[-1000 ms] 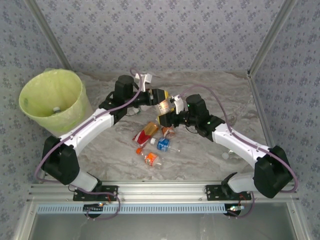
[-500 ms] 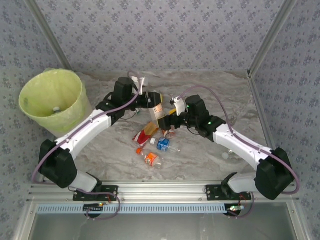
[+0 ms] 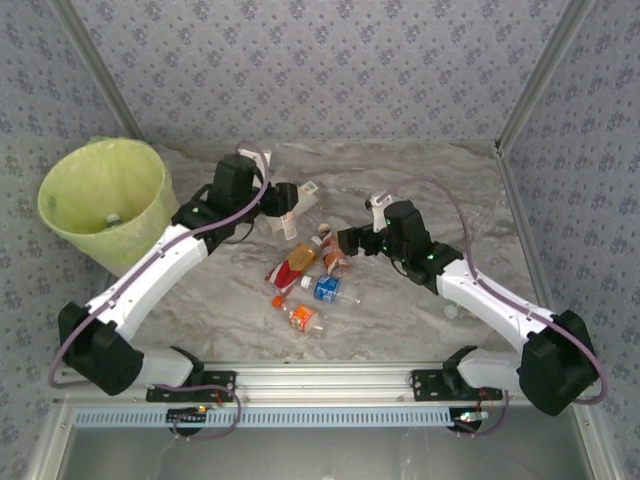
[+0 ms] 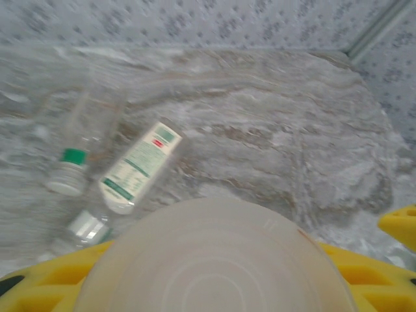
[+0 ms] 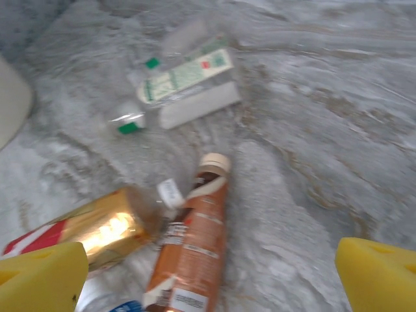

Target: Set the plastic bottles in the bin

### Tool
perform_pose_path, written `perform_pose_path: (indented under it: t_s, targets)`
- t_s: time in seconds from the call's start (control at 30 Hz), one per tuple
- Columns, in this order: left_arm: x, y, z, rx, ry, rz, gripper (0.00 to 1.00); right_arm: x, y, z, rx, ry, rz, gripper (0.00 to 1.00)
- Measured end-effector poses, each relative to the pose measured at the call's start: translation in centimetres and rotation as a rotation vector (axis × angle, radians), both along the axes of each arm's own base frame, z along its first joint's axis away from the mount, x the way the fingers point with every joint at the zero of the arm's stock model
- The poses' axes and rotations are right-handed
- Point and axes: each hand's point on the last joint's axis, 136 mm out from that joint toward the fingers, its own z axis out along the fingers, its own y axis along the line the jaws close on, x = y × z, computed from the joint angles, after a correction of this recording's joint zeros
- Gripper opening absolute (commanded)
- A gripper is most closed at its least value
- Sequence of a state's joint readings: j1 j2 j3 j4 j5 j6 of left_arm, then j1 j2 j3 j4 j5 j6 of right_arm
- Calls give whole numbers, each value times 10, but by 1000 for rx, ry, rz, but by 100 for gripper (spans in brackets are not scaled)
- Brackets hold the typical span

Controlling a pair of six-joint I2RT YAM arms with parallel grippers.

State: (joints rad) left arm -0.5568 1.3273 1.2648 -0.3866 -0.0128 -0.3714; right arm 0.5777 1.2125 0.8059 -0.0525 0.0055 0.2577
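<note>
My left gripper [image 3: 280, 198] is shut on a plastic bottle; its pale round base [image 4: 214, 260] sits between the yellow fingers [image 4: 39, 292]. My right gripper [image 3: 347, 243] is open and holds nothing. It hovers over a brown bottle [image 5: 195, 247] lying beside a gold and red one [image 5: 97, 231]. A blue-labelled bottle [image 3: 325, 290] and an orange one [image 3: 300, 317] lie nearer the arms' bases. Two clear bottles with green markings [image 5: 188, 77] lie further back on the table. The bin [image 3: 105, 195], lined in lime green, stands at the far left.
The marble-patterned table [image 3: 430, 180] is open at the back right. Patterned walls and metal corner posts [image 3: 530, 90] close it in. A small white object [image 3: 452, 312] lies by my right arm. The metal rail [image 3: 320, 375] runs along the near edge.
My right gripper has opened, let go of the bottle both grippers held, and drawn back to the right. My left arm has swung left, taking that bottle with it.
</note>
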Motion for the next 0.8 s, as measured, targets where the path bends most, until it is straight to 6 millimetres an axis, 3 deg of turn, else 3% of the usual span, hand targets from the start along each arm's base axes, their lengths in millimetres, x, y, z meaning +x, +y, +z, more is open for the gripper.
perform_pose_path:
  t_s: [0.17, 0.4, 0.57, 0.8]
  targets:
    - [-6, 33, 37, 71, -132, 96, 43, 13, -32, 7, 37, -14, -158, 100]
    - [-18, 74, 102, 129, -332, 206, 42, 13, -51, 9, 92, -32, -256, 100]
    - [-15, 125, 146, 168, -434, 389, 42, 15, -64, 8, 138, -35, -316, 100]
    - [-9, 198, 165, 266, -477, 639, 41, 13, -73, 12, 179, -46, -353, 100]
